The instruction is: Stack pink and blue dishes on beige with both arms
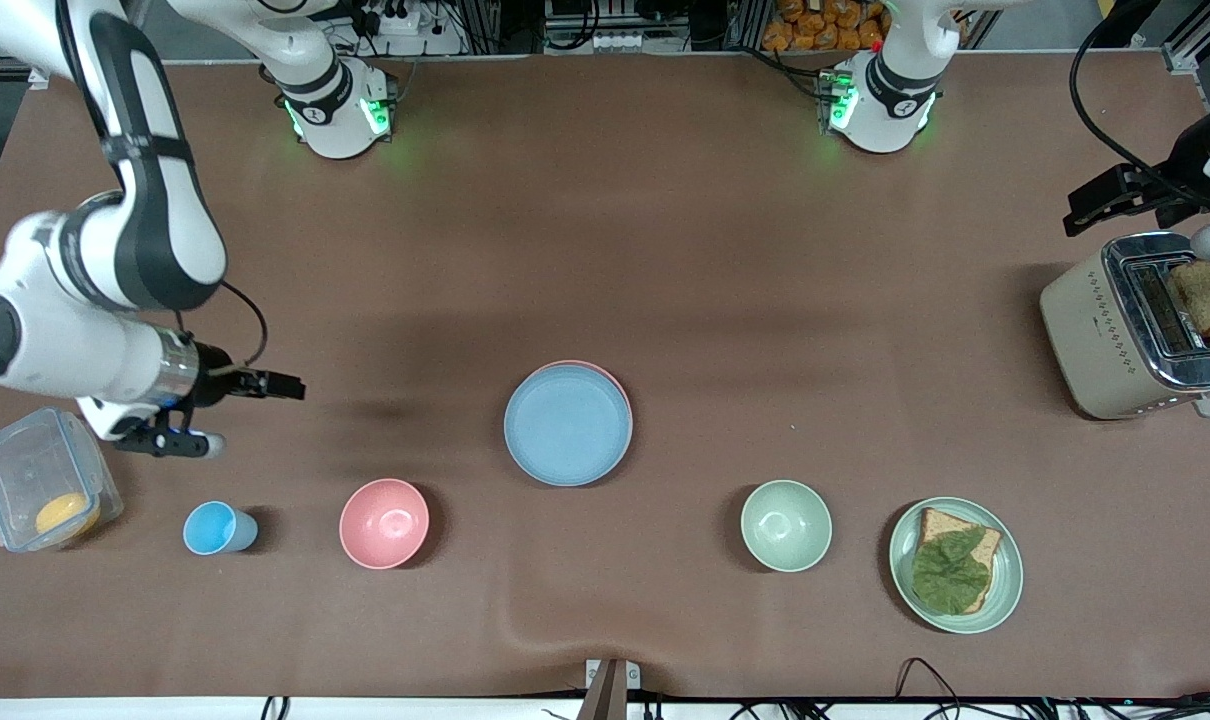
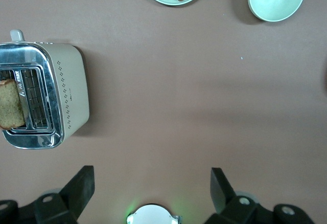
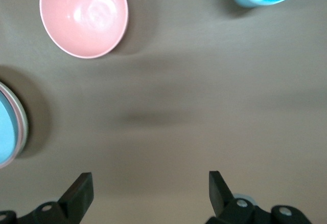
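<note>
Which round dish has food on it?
The pale green plate at the left arm's end of the table: bread and a green leaf lie on it. The pink bowl, green bowl and blue plate hold nothing.

Two arms point(image 1: 115, 250), three stacked plates point(image 1: 568, 425), one green plate point(image 1: 1005, 575), two bowls point(image 1: 384, 523), one cup point(image 1: 215, 528), one toaster point(image 1: 1095, 340), one container point(image 1: 35, 470).

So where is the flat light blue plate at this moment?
In the front view, the flat light blue plate lies at the table's middle, on top of the pale pink plate, farther from the camera than the deep pink bowl and pale green bowl.
</note>
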Available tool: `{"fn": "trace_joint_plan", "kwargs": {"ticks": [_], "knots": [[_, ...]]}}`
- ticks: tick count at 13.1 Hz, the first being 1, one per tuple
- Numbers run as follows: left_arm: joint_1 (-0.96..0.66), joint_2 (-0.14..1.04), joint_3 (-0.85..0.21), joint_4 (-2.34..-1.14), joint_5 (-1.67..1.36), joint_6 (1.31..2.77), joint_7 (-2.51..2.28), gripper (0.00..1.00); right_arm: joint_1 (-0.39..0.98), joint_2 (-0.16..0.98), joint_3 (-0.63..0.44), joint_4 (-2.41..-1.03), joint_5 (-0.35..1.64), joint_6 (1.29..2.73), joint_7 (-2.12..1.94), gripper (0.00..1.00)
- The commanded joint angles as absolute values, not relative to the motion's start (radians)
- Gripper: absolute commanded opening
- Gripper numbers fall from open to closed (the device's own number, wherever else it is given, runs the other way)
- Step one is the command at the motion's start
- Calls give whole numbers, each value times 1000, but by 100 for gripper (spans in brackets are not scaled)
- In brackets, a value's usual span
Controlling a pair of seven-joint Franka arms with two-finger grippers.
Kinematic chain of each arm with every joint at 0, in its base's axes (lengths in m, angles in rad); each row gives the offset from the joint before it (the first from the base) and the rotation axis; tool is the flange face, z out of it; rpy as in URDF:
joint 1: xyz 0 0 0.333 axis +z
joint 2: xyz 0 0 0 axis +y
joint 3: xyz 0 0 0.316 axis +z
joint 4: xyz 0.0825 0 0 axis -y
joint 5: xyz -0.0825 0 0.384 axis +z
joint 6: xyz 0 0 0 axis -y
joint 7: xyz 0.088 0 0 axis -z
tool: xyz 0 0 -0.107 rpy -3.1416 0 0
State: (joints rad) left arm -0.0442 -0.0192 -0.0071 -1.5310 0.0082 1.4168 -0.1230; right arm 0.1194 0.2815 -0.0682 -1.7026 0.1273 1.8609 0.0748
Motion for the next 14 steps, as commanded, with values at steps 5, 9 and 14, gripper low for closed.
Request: {"fn": "trace_joint_plan", "kwargs": {"ticks": [5, 9, 14], "knots": [[-60, -43, -12, -1543, 6, 1411, -158, 100, 19, 36, -55, -1749, 49, 1773, -123, 100], [-58, -44, -26, -1543, 6, 1398, -195, 100, -5, -9, -55, -1683, -3, 1709, -123, 100], [-55, -43, -48, -1525, 9, 1393, -193, 100, -8, -15, -55, -1557, -11, 1588, -83, 100]]}}
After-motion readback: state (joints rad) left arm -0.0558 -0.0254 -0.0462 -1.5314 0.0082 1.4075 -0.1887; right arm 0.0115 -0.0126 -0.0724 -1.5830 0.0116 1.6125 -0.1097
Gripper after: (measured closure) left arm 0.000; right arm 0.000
